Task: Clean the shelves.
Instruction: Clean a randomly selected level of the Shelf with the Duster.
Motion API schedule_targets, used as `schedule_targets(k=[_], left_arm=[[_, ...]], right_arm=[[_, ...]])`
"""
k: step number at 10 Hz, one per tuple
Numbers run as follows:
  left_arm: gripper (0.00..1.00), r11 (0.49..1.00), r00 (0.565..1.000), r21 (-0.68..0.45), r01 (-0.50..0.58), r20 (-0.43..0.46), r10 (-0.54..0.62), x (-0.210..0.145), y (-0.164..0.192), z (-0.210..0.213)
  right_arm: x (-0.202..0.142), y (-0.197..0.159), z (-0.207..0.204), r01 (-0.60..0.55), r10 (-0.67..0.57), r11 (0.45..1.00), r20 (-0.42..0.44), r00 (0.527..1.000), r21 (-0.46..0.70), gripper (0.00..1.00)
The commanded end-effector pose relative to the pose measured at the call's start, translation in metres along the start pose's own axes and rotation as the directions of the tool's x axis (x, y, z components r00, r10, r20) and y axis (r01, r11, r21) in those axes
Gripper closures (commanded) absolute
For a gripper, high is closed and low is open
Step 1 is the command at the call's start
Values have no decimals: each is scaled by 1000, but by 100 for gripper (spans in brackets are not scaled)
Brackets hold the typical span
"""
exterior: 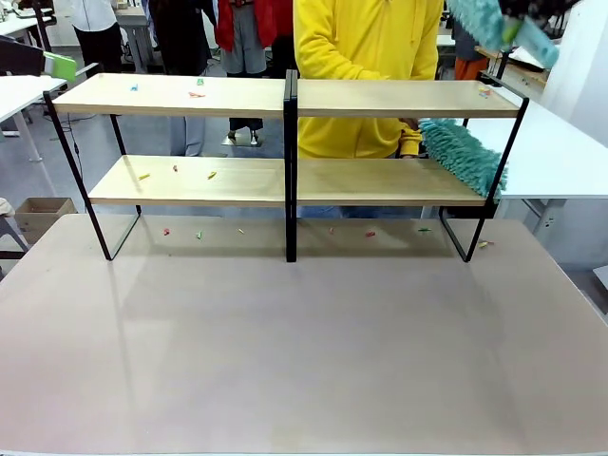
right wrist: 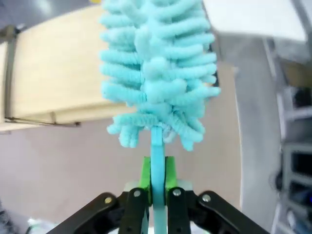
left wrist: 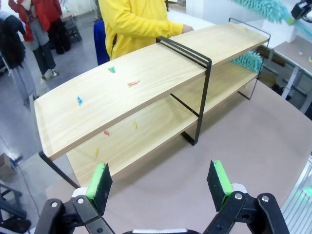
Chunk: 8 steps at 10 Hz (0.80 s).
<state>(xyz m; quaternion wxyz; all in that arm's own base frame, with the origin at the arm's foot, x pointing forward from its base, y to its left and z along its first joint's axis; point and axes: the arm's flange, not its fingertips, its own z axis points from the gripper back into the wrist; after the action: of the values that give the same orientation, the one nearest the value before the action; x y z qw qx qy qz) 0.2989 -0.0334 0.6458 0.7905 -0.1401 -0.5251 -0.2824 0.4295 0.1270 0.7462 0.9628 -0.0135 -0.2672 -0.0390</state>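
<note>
Right gripper [right wrist: 157, 171] is clamping a fluffy teal duster [right wrist: 157, 73] above the shelves [exterior: 190, 95]
Left gripper [left wrist: 161, 181] is gaping wide beside their pale wood

Bright, even overhead light fills the room; the shelves [exterior: 190, 95] throw faint, soft shadows on the table [exterior: 304, 361] mid-frame. Both wrist views bow at their edges. The right wrist view is soft, blurred behind the duster [right wrist: 156, 73].

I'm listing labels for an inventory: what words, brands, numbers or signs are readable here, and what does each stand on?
None: no text can be read. The two-tier light-wood shelves on a black metal frame carry no print, nor does the fluffy turquoise duster clamped in the right claw. The brown cardboard box on the floor shows no legible marking.
</note>
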Motion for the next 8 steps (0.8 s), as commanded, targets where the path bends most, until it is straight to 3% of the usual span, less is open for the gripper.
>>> schedule_targets(k=[1, 3, 4, 6, 8], left_arm=[[0, 1000, 1000, 0, 9, 0, -9, -2, 0, 0], [0, 1000, 1000, 0, 9, 0, -9, -2, 0, 0], [0, 1000, 1000, 0, 9, 0, -9, -2, 0, 0], [0, 1000, 1000, 0, 9, 0, -9, -2, 0, 0], [0, 1000, 1000, 0, 9, 0, -9, -2, 0, 0]], right_arm=[[-22, -2, -21, -95, 91, 994, 72, 993, 60, 88], [-23, -3, -25, -155, 165, 965, -31, 986, 210, 88], [-23, -11, -23, -200, 239, 920, -78, 968, 338, 88], [-25, -62, -2, -267, 398, 775, -114, 911, 573, 88], [-38, -130, 39, -361, 553, 676, -118, 825, 642, 88]])
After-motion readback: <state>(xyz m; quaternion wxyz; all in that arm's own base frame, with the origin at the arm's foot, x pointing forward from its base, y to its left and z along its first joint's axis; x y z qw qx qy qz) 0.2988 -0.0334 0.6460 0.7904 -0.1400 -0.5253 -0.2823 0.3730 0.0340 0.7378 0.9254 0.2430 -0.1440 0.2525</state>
